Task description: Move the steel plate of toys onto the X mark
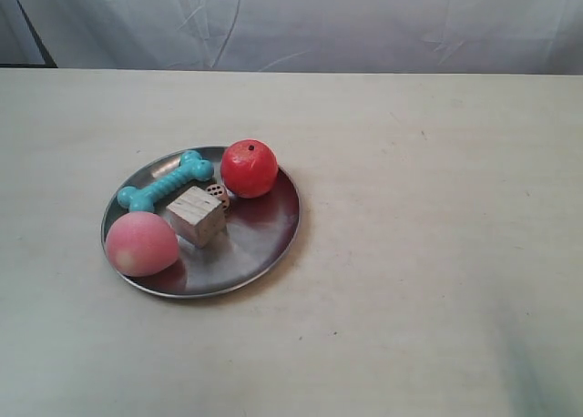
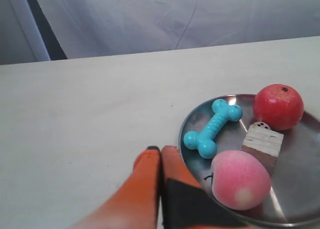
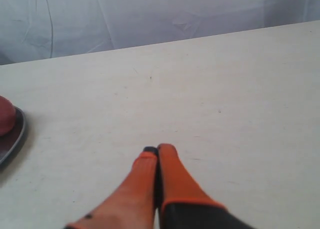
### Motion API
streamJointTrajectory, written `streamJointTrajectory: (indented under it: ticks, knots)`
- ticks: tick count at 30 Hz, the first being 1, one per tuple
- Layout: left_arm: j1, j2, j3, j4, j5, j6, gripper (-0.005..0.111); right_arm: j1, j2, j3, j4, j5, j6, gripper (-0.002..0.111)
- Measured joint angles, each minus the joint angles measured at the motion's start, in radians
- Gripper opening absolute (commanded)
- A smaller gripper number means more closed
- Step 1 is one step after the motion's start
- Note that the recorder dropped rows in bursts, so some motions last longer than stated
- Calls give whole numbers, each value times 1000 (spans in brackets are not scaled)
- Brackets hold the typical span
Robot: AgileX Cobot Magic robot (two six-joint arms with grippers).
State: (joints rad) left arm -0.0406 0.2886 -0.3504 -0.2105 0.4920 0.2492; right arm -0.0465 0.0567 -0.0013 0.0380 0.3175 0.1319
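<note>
The steel plate [image 1: 264,226] lies left of the table's middle and holds the toys: a teal bone [image 1: 167,182], a red apple [image 1: 249,168], a pink peach-like ball [image 1: 140,243], a wooden cube [image 1: 197,215] and a spotted die [image 1: 217,193]. My left gripper [image 2: 161,150] is shut and empty, its tips high above the table, well away from the plate, the bone [image 2: 212,128] and the ball [image 2: 240,179]. My right gripper [image 3: 158,150] is shut over bare tabletop, well apart from the plate's edge [image 3: 12,139] and the apple [image 3: 4,114]. I cannot make out the X mark.
The beige tabletop [image 1: 437,253] stretches wide to the right of the plate, with only tiny dark specks on it. A pale cloth backdrop [image 1: 319,21] hangs behind the far edge. Neither arm shows in the exterior view.
</note>
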Motion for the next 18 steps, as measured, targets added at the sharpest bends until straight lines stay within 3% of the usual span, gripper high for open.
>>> streamJointTrajectory:
  ticks: [8, 18]
  knots:
    - [0, -224, 145, 70, -7, -160, 0, 0, 0, 0, 0, 0, 0, 0]
    - [0, -283, 255, 61, -61, -184, 0, 0, 0, 0, 0, 0, 0, 0]
